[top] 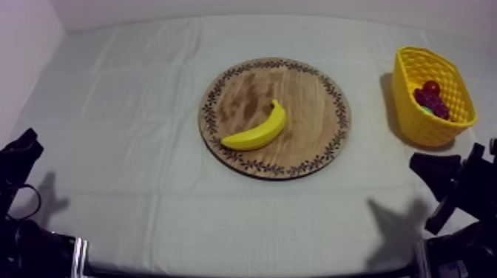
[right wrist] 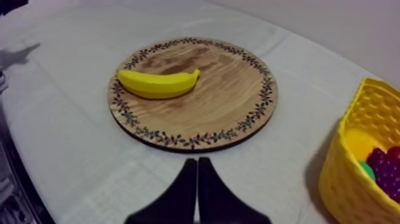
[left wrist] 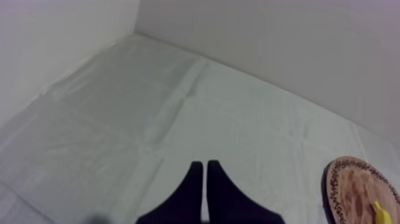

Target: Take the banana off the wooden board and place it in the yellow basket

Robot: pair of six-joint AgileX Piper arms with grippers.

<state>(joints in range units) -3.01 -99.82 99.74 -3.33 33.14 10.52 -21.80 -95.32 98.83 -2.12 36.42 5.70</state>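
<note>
Both pairs of jaws are pressed together, pinching nothing.
Our left gripper (left wrist: 204,173) and right gripper (right wrist: 197,170) hang over the cloth (top: 133,89); we see the banana (top: 257,133) lying on the wooden board (top: 310,96), well apart from the yellow basket (top: 416,126).

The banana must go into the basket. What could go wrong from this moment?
1. The right pincer is shut; unless it opens first, it may push the smooth banana across the board.
2. The basket holds grapes and a small red fruit, so the long banana may catch on its rim.
</note>
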